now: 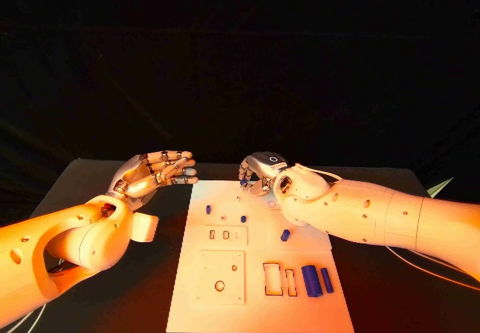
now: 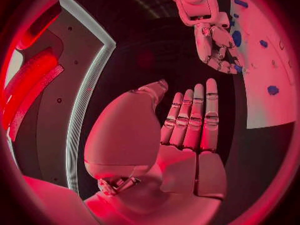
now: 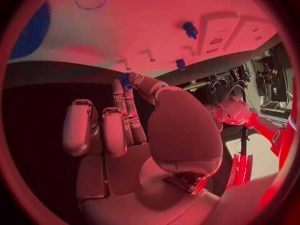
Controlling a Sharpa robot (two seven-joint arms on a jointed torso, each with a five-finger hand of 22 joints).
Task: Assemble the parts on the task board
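The right hand (image 1: 268,175) pinches a small blue peg (image 3: 125,81) at the far edge of the task board (image 1: 255,305), seemingly mid-insertion. The left hand (image 1: 156,175) hovers empty, fingers loosely apart, off the board's left edge. Next, I judge, the peg must be aligned over its hole.

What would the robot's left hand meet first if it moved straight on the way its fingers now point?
Probably the right hand, across the task board's far end; depth is unclear, so the left hand might pass it.

matt white task board (image 1: 260,305), glossy blue parts (image 1: 311,280), matt black table (image 1: 100,173)
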